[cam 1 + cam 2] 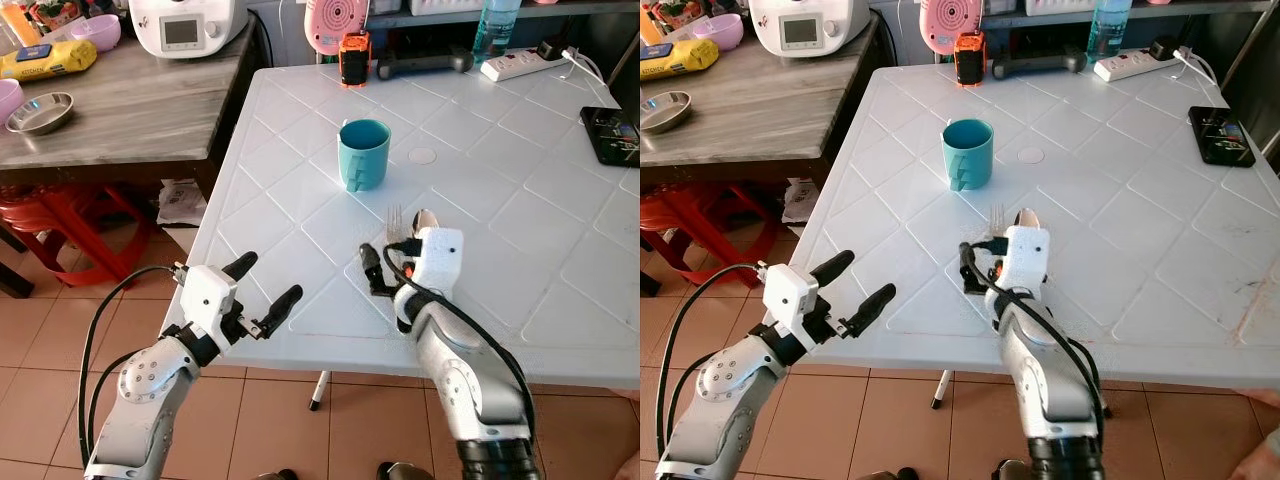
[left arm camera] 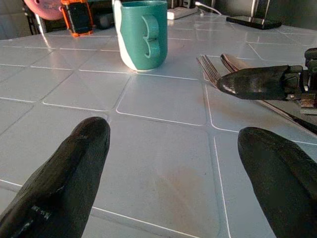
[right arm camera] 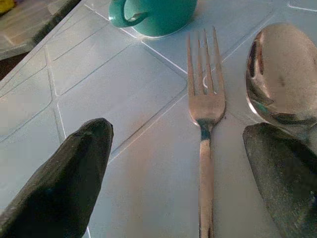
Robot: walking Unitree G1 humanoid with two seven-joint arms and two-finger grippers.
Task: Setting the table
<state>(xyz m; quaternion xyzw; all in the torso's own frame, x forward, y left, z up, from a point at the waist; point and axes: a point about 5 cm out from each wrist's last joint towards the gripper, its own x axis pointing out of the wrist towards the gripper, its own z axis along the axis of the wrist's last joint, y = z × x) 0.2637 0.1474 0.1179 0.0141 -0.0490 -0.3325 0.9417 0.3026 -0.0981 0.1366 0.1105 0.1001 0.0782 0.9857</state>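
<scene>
One white quilted plastic table [image 1: 500, 200] beside grey wooden counter [image 1: 120, 100], tiled floor [image 1: 300, 420].

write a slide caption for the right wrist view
Open right gripper hovers low over the white table, its fingers straddling a fork, with a spoon alongside and a teal mug beyond.

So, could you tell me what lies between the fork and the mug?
Nothing: in the right wrist view, bare white table separates the fork from the mug.
</scene>
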